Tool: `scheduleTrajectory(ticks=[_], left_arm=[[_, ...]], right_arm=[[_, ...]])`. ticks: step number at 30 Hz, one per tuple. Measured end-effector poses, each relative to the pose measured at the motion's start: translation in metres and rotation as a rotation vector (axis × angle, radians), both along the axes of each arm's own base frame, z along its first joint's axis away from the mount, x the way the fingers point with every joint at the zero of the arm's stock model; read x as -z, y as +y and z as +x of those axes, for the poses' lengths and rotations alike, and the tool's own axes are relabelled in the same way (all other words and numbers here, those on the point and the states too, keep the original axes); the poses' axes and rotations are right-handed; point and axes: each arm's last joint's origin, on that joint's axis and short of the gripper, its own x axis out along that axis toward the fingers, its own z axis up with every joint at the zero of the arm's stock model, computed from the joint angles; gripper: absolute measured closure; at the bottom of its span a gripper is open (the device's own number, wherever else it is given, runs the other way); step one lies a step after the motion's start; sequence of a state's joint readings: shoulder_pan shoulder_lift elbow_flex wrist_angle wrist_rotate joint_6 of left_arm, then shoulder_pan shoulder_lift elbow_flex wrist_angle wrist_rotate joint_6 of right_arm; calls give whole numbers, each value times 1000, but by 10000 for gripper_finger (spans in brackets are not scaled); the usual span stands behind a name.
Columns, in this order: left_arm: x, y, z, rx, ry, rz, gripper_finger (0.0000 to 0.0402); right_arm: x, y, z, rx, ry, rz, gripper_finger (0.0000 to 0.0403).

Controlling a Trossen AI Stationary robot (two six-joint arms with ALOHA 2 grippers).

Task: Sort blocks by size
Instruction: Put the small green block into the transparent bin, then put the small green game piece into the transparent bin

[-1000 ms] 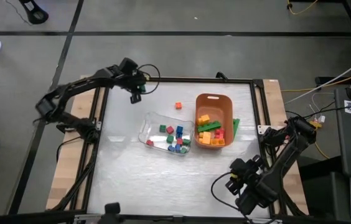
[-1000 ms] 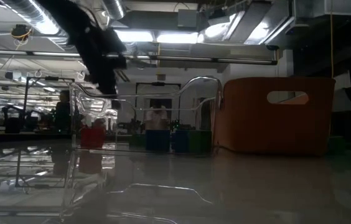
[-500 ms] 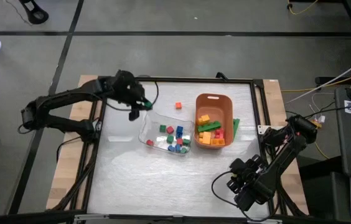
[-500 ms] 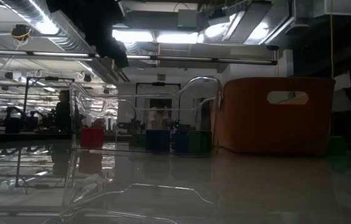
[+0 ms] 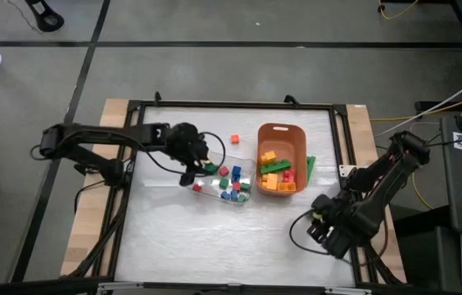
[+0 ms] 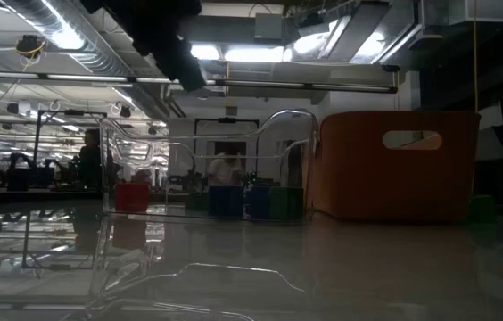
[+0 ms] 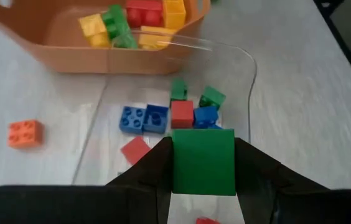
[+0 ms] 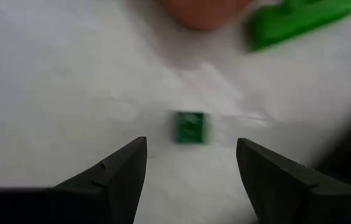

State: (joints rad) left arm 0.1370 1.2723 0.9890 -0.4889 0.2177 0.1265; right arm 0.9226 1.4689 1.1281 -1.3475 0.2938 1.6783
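White glossy table (image 5: 215, 238), reflective in the low view. Orange plastic bin (image 5: 296, 141), rounded corners, heaped with larger studded bricks (image 5: 275, 174). Clear tray (image 7: 246, 59), thin curved wall, holding small cubes (image 5: 229, 183). Left gripper (image 7: 203, 163) over tray's end, clenched on a smooth green cube (image 7: 203, 160); its studs hidden. Right gripper (image 8: 191, 165) near table's right edge, fingers spread, empty; blurred green brick (image 8: 189, 126) beyond. Lone orange brick (image 5: 235, 139) on table.

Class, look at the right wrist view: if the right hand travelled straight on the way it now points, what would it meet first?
Most likely the small green block lying alone on the table, centred between the open right hand's fingers. Depth is unclear; the orange bin lies beyond it.
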Motion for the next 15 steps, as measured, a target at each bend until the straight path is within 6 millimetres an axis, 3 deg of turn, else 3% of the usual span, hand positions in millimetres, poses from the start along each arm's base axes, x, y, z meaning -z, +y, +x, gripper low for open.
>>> scheduleTrajectory(ticks=[7,15], left_arm=[[27,-12,23,-10,82,28,271],[57,-17,39,-10,182,59,200]], right_arm=[[27,-9,-5,1,-186,168,155],[48,-20,-13,95,-161,114,155]])
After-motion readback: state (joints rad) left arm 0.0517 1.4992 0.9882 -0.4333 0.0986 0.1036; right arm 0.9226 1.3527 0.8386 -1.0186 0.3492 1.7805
